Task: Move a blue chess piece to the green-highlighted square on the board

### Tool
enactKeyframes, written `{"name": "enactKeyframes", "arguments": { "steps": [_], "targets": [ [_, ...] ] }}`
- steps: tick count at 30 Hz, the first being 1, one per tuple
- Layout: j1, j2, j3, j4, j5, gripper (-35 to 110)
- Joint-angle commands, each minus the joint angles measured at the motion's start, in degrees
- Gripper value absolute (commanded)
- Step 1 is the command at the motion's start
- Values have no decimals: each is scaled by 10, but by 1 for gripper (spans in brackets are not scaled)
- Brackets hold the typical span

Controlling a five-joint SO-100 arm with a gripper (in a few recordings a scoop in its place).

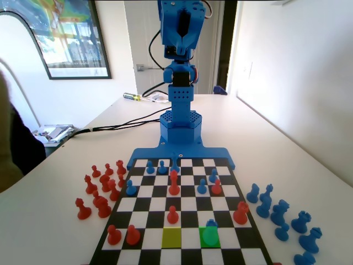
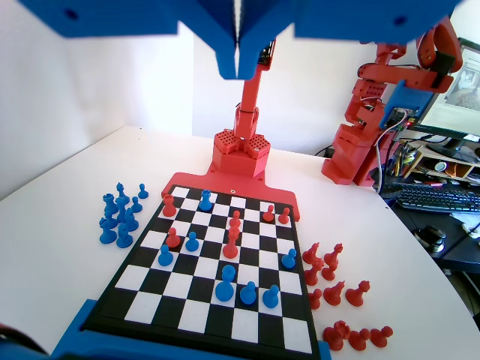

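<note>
A blue chess piece (image 1: 210, 224), larger than a pawn, stands on the green-highlighted square (image 1: 210, 241) near the front right of the board (image 1: 182, 259) in the fixed view. The tint covers its lower half. It also appears in the wrist view as the blue piece (image 2: 205, 200) near the board's far left. My gripper (image 2: 238, 69) hangs high above the board with its jaws pressed together and nothing between them. The blue arm (image 1: 179, 83) is raised upright over its base at the far end.
A paler yellow-green square (image 1: 171, 237) lies two squares left of the green one. Red and blue pieces are scattered on the board. Off the board, red pieces (image 1: 99, 193) cluster at the left and blue pieces (image 1: 281, 215) at the right in the fixed view.
</note>
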Motion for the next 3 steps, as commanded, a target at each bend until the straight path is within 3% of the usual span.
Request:
{"name": "enactKeyframes", "arguments": {
  "steps": [1, 3],
  "targets": [
    [4, 2, 4, -11, 0, 2],
    [4, 2, 4, -11, 0, 2]
  ]
}}
